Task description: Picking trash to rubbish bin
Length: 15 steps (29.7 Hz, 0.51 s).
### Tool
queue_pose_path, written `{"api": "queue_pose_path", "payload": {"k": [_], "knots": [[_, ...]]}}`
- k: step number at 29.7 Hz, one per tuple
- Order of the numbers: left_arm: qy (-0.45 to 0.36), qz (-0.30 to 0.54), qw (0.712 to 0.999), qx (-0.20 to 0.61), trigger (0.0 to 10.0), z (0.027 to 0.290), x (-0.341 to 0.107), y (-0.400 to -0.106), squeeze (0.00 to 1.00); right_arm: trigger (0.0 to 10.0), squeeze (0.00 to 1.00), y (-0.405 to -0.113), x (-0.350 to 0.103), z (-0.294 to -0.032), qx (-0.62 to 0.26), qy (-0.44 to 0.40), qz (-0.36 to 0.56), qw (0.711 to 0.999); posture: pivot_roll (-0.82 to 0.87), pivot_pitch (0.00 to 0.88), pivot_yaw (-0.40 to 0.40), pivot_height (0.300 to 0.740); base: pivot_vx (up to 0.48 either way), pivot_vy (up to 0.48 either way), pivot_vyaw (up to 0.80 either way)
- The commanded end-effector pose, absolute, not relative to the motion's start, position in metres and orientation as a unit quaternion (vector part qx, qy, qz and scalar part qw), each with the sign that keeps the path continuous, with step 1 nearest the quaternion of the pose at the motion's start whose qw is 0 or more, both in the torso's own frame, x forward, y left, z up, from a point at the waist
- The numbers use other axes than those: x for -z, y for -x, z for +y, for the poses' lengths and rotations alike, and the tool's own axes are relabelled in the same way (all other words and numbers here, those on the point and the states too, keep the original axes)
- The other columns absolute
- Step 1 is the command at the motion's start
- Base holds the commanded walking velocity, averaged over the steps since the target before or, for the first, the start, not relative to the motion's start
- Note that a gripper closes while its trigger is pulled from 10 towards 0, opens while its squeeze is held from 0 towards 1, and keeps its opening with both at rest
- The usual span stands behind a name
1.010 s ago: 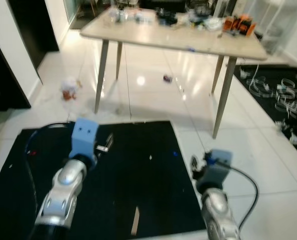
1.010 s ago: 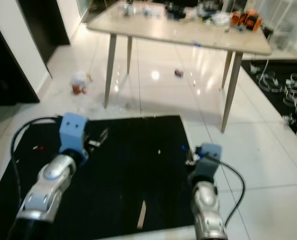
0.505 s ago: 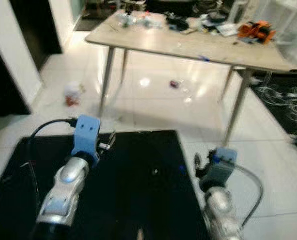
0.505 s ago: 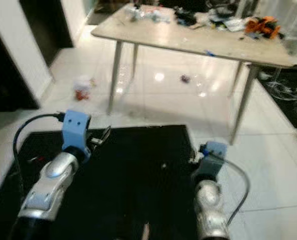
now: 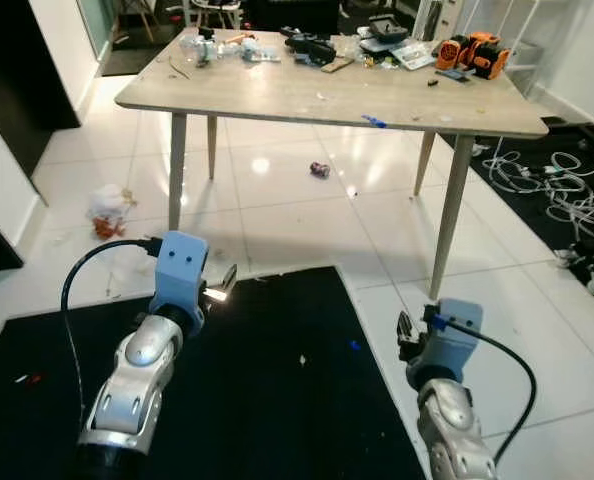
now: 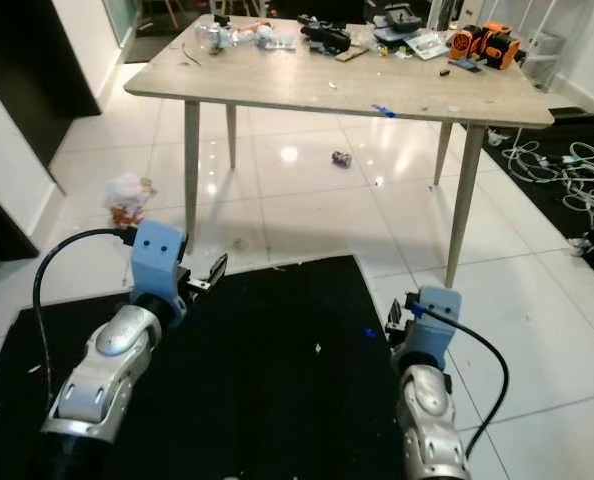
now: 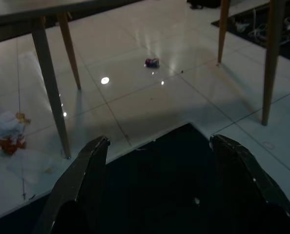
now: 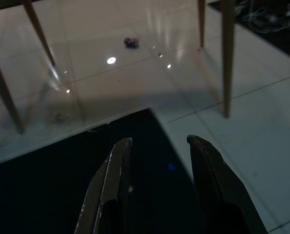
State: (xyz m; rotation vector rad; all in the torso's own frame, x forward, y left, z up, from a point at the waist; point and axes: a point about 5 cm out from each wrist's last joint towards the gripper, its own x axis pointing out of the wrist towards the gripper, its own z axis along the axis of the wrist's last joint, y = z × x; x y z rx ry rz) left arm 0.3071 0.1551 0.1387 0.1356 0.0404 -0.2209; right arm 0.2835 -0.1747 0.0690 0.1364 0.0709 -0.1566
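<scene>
Facing a cluttered table, the head camera has lifted slightly, so crumpled trash by the table's left leg and a small can underneath stay ahead. Left gripper and right gripper hover spread, empty, over a black mat.

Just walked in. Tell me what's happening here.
The robot stands on a black mat facing a wooden table, out to collect trash. Both arms are held forward over the mat, and neither holds anything: the left tool and the right tool are open. Trash lies on the white floor ahead: a crumpled white and orange wad beside the table's near left leg, and a small crushed can under the table.
</scene>
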Motion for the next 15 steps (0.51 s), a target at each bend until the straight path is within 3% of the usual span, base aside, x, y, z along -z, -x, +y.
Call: {"api": "queue_pose_path", "payload": {"k": [1,9,15], "knots": [[-0.072,0.029,0.991,0.110,10.0,0.155,-0.135,-0.306,0.00,10.0,0.00,-0.279,-0.065,-0.179,0.086,-0.063,0.046,0.993,-0.03,0.152,0.030,0.740,0.401,0.000,0.00],[-0.075,0.028,0.991,0.112,10.0,0.154,-0.136,-0.307,0.00,10.0,0.00,-0.280,-0.065,-0.181,0.087,-0.060,0.048,0.993,-0.03,0.157,0.027,0.740,0.405,0.000,0.00],[-0.078,0.024,0.990,0.111,10.0,0.155,-0.139,-0.307,0.00,10.0,0.00,-0.285,-0.084,-0.185,0.097,-0.063,-0.002,0.993,-0.03,0.156,0.028,0.740,0.403,0.000,0.00]]}}
